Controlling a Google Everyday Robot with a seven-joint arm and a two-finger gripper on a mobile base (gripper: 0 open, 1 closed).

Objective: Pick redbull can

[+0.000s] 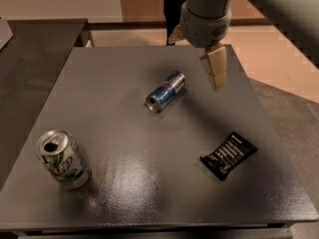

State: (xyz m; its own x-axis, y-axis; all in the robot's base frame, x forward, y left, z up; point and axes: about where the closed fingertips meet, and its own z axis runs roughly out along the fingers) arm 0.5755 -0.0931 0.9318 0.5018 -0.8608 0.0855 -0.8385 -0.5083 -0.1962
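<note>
Redbull can [166, 91]: lying on its side on the grey table [109, 78], around the middle, one silver end turned near-left.
Gripper [195, 61]: hanging over the table's far right part, up and to the right of the redbull can, not touching it.
Fingers [216, 68]: spread apart, holding nothing.
Soda can [63, 158]: upright, near-left corner.
Black packet [228, 155]: flat, near-right, well apart from both cans.

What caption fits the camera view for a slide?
Gripper hovers over the grey table, right of the redbull can lying on its side; soda can stands front left, black packet front right.
</note>
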